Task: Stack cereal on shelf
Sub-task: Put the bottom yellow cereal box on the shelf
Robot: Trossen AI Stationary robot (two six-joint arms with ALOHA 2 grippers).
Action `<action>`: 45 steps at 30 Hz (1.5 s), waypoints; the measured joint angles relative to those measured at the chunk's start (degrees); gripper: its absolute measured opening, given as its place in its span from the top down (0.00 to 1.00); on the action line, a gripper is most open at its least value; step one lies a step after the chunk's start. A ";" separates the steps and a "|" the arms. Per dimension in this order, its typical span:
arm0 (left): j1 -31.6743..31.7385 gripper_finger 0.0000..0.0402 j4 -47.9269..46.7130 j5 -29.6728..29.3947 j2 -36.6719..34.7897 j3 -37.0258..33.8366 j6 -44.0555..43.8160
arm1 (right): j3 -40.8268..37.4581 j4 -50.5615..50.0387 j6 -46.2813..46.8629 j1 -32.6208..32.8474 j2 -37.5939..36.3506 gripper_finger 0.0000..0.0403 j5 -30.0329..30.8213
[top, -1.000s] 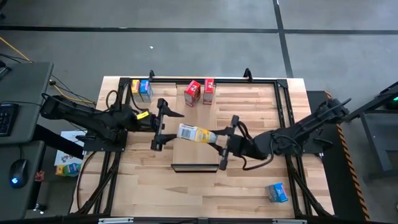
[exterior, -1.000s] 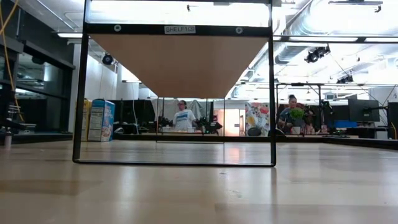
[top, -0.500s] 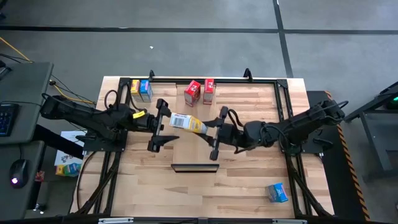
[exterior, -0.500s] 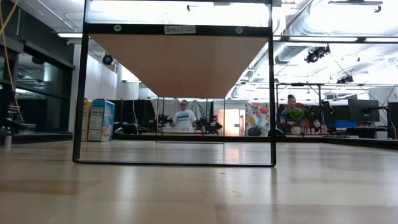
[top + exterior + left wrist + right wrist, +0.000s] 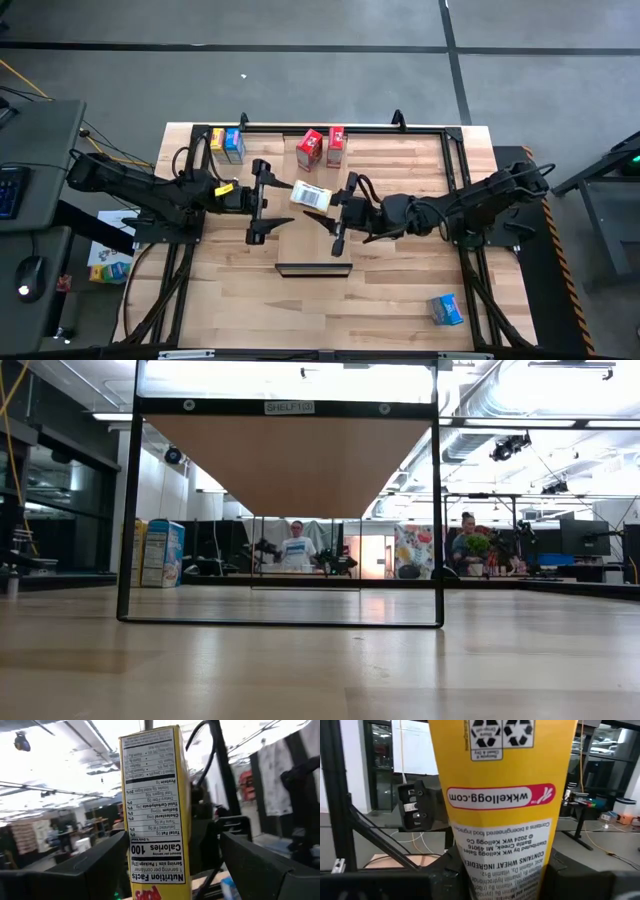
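Grips one yellow cereal box (image 5: 311,195) in the right gripper (image 5: 330,208), fingers clenched on its sides, above the shelf (image 5: 313,250) about midway along its length. Shows, in the right wrist view, the same yellow cereal box (image 5: 500,810) printed side up close, filling the space between the dark fingers. Holds the left gripper (image 5: 272,202) spread wide on the other side of that box, at the shelf's left side about midway along its length, fingers apart from the carton with no contact visible. Shows, in the left wrist view, the box's nutrition panel (image 5: 152,805) standing between the two open fingers (image 5: 85,870). Leaves two red boxes (image 5: 322,148) upright side by side on the shelf's far end, a yellow and blue pair (image 5: 227,144) farther off toward the left arm's side of the shelf, and a lone blue box (image 5: 446,310) well apart past the lip end, toward the right arm's side. Looks up, in the low view, at the shelf's pale underside (image 5: 290,460) inside a black frame (image 5: 438,510), with people (image 5: 295,547) in the room behind.
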 joint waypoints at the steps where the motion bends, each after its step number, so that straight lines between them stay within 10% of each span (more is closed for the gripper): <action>1: 0.00 0.23 -0.05 -0.59 0.02 0.00 0.51 | 0.00 -0.05 -0.03 0.21 0.01 0.69 0.23; 34: 0.11 0.25 -1.58 1.75 3.75 0.00 -6.30 | -0.04 -12.15 7.71 -1.51 0.06 0.69 -4.25; 45: 0.09 0.60 -1.81 -0.82 3.73 0.00 -6.06 | -0.07 -13.39 9.00 -1.55 0.06 0.69 -5.40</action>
